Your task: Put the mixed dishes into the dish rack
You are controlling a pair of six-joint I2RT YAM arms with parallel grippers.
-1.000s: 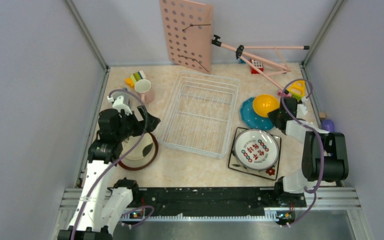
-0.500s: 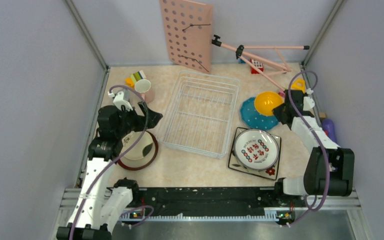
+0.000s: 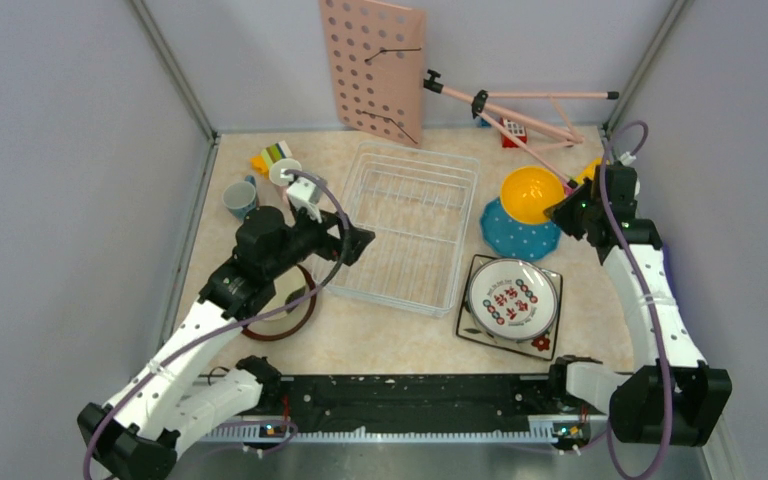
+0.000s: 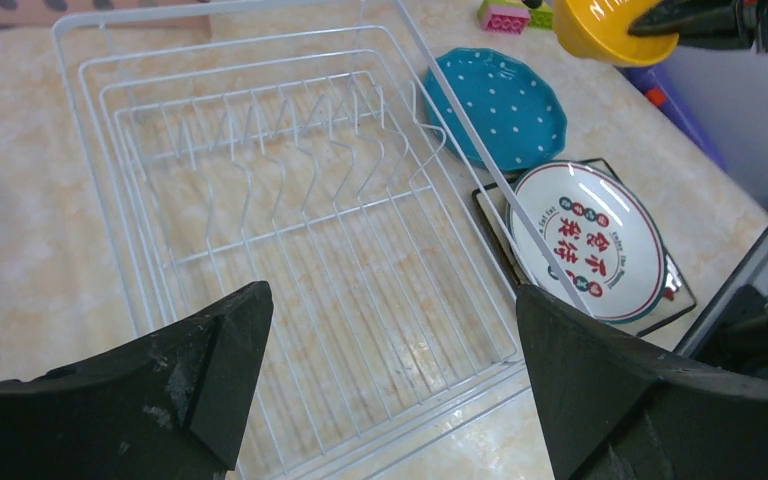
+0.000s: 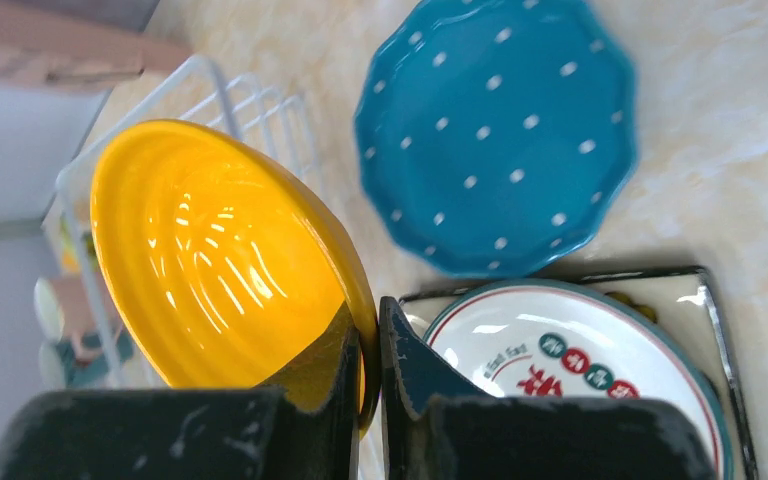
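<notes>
While my right gripper [image 5: 370,330] pinches the rim of the yellow bowl [image 5: 220,260], one finger inside the bowl and one outside, the jaws are almost fully closed with only the thin wall between them. I judge a rim pinch is used because the bowl is too wide to span. It hangs tilted in the air over the far part of the teal dotted plate [image 3: 508,232], just to the right of the dish rack [image 3: 380,297].

My left gripper [image 4: 390,310] is spread as wide as it goes and holds nothing. It hovers over the near left part of the rack, looking down through the wires, probably keeping out of the bowl's path while staying close enough to help.

No dish is in the rack yet. The round white patterned plate [image 3: 512,297] sits on the square flowered black-rimmed plate [image 3: 540,343], right of the rack's near corner. The brown-rimmed cream plate [image 3: 295,310] lies under my left arm. The teal mug [image 3: 241,199] and pink mug [image 3: 285,175] stand on the table [image 3: 390,335] at far left.
</notes>
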